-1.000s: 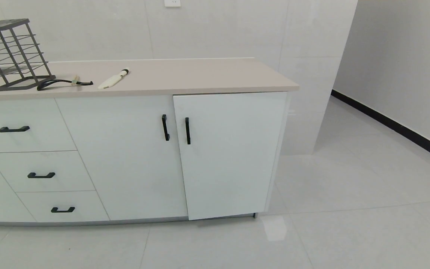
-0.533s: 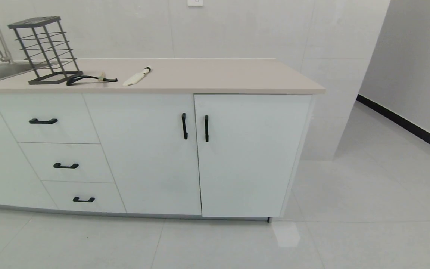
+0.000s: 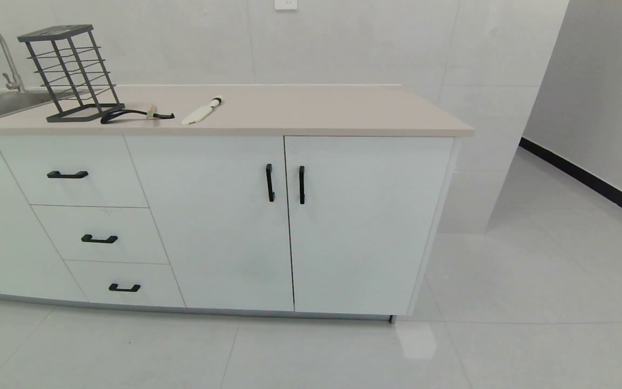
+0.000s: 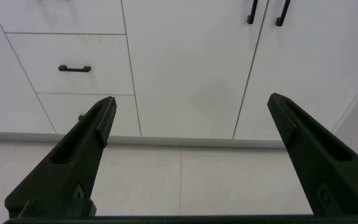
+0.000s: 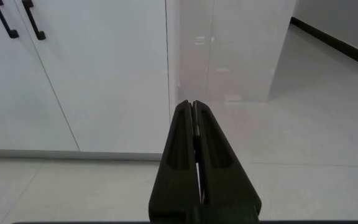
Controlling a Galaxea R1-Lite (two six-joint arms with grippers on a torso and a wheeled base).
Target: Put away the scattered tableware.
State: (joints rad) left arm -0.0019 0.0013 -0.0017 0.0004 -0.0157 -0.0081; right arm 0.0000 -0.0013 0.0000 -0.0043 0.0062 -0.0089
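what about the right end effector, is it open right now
No, in the right wrist view the right end effector is closed tight, with no gap showing at its tip.

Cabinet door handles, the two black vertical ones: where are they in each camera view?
Head: handles mid-cabinet, below the countertop.
Left wrist: handles beyond the open left gripper.
Right wrist: handles past the shut right gripper.
Shared landmark: the door seam between them.

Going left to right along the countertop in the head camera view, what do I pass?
faucet → black wire rack → black utensil → white utensil
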